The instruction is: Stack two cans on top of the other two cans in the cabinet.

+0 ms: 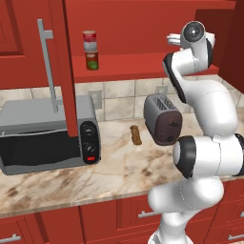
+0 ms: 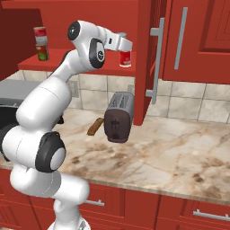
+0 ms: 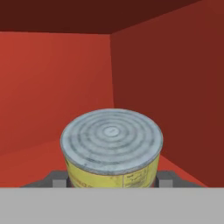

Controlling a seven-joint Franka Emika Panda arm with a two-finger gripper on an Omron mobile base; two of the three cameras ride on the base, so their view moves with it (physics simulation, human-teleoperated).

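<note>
Gripper (image 3: 111,178) clenched on a yellow-labelled can (image 3: 111,146), dark finger tips pressed to its sides at about four and eight o'clock in the hand view, ribbed grey lid facing up. Holds the tin upright and level, most likely to land it flat rather than on an edge.

Reaches deep into the cabinet (image 3: 52,87), close to the back corner, with the side wall running off toward three o'clock. Hides the tin's base below the frame, so no telling from here whether the tin hangs free or rests on something.

From the right base view, gripper (image 2: 127,46) at roughly twelve o'clock, level with the shelf (image 2: 49,64), and a red-and-white can (image 2: 126,59) standing on that shelf directly beneath the hand — probably the intended base for the held tin, though contact between the two cannot be made out.

At eleven o'clock in the left base view, one pair already done: red-topped can (image 1: 89,39) sitting squarely on the green-labelled can (image 1: 92,60), well apart from the hand. Cabinet door (image 1: 66,71) swung wide, leaving the arm a free path in.

Judged about halfway — second stack in hand. Calls next for a straight, gentle lowering and a centred release; off-centre, likely to tip both tins.
</note>
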